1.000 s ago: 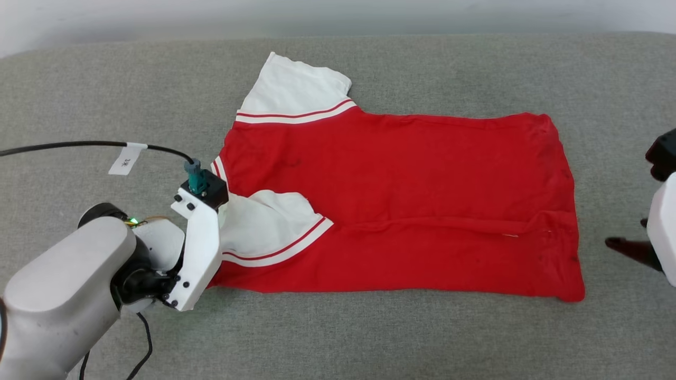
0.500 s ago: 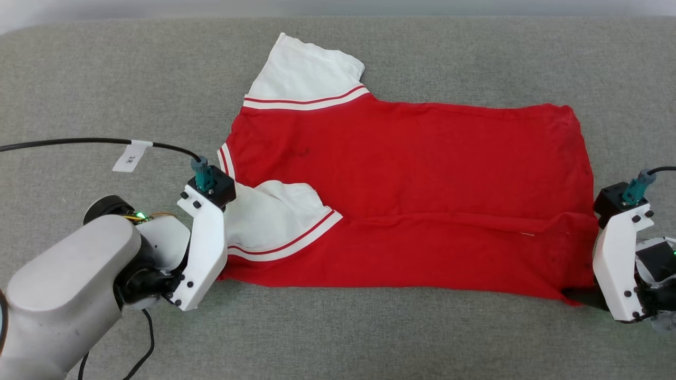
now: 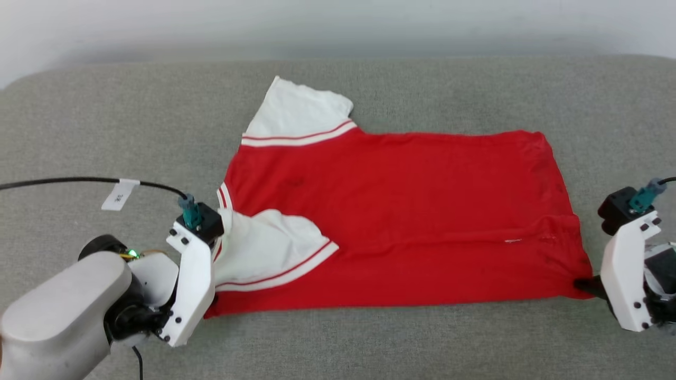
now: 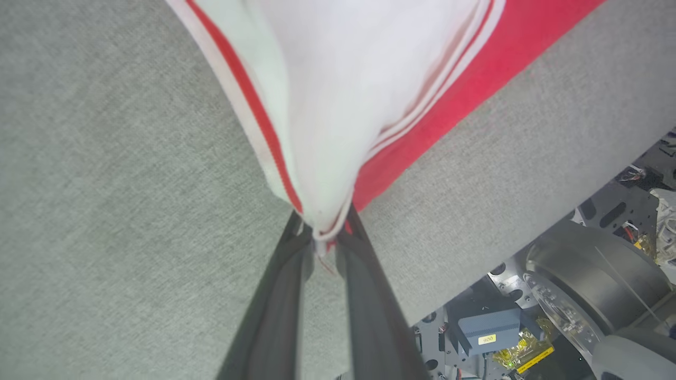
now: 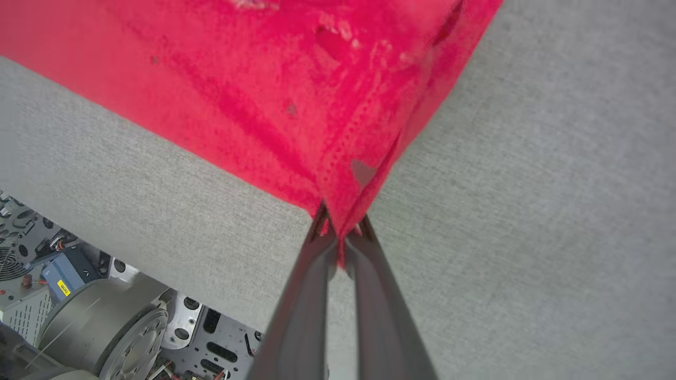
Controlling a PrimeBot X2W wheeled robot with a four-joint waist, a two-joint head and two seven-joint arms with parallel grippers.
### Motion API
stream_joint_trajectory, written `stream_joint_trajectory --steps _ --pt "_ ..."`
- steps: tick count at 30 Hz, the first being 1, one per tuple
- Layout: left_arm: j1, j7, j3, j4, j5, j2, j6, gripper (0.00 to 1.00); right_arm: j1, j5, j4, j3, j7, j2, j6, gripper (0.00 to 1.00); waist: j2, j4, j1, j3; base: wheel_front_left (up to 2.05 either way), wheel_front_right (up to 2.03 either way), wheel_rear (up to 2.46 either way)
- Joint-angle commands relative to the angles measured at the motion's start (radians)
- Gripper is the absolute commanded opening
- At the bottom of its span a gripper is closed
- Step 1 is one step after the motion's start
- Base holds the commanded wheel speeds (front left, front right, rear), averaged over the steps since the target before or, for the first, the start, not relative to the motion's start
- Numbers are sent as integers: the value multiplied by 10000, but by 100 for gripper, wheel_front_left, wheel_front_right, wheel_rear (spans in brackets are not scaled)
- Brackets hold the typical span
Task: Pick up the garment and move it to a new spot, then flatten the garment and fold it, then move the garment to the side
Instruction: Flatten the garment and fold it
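The left gripper [image 4: 322,240] has its 2 fingers pinched tight on the garment [image 3: 401,211], at the near corner of its collar end, where a white sleeve [image 3: 269,248] folds over the red body. The right gripper [image 5: 340,232] is clamped on the garment's near hem corner. The garment lies spread, plain red face up, on the grey cushion [image 3: 369,343]. Its 2nd sleeve [image 3: 298,113] juts from its far edge. A tagged black cable [image 3: 63,181] runs off to the garment's left.

Red garment [image 3: 401,211] on grey cushion [image 3: 338,343], left claw [image 3: 210,309] and right claw [image 3: 583,285] at its near corners.
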Motion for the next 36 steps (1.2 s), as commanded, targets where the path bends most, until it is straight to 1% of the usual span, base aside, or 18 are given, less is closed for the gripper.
stream_joint_trajectory --steps 1,2,3,7,13,16,19,20,21,22,25,26,28,29,31,33,36 --pt "201 -61 -40 -92 -80 104 3 0 175 122 -143 37 -185 -282 -8 0 0 38 0 -271 0 0 0" --pt "287 -68 -71 -142 -86 163 3 0 291 220 -231 56 -290 -413 -8 0 0 61 0 -355 0 0 0" --pt "287 -68 -71 -142 -86 163 3 0 291 220 -231 56 -290 -413 -8 0 0 61 0 -355 0 0 0" --pt "686 -175 -172 -369 -133 421 56 0 744 548 -575 87 -600 -908 -10 0 0 120 0 -561 0 0 0" --pt "1405 -511 -179 -776 -420 618 386 0 1641 809 -969 309 -733 -1298 -11 0 0 135 0 -605 0 0 0" --pt "1651 -604 -246 -842 -433 683 528 0 1904 654 -943 414 -712 -1273 -11 0 0 107 0 -503 0 0 0" --pt "1688 -744 -238 -756 -343 618 633 0 2073 517 -732 503 -784 -988 -11 0 0 105 0 -406 0 0 0" --pt "1667 -792 -213 -709 -323 577 696 43 2094 465 -645 496 -821 -898 -11 17 0 120 0 -382 0 0 0" --pt "1616 -849 -190 -672 -262 543 756 100 2075 415 -569 493 -907 -832 -11 50 0 130 0 -365 0 0 0" --pt "1536 -911 -155 -683 -213 531 746 100 2039 354 -542 444 -1034 -760 -11 100 0 128 0 -354 0 0 0" --pt "1304 -1083 -4 -670 -173 572 717 100 1891 170 -567 285 -1503 -609 -11 100 0 103 0 -403 0 0 0" --pt "1265 -1153 110 -671 -327 559 713 100 1830 86 -635 222 -1679 -609 -10 100 0 95 0 -443 0 0 0" --pt "1075 -1360 464 -644 -560 506 823 100 1718 -279 -942 214 -2075 -772 -8 100 0 67 0 -536 0 0 0" --pt "890 -1439 564 -659 -447 566 841 100 1652 -448 -1061 141 -2376 -815 -10 100 0 39 0 -576 0 0 0" --pt "587 -1555 680 -657 -223 638 810 100 1539 -823 -1313 -134 -3145 -725 -10 100 0 -25 0 -636 0 0 0" --pt "326 -1787 896 -623 -179 585 826 100 1445 -1298 -1580 -397 -3925 -594 -8 100 0 -129 0 -676 0 0 0" --pt "-209 -2312 1299 -494 70 553 868 100 1359 -2054 -1868 -1176 -5270 -114 -8 100 0 -341 0 -609 0 0 0"
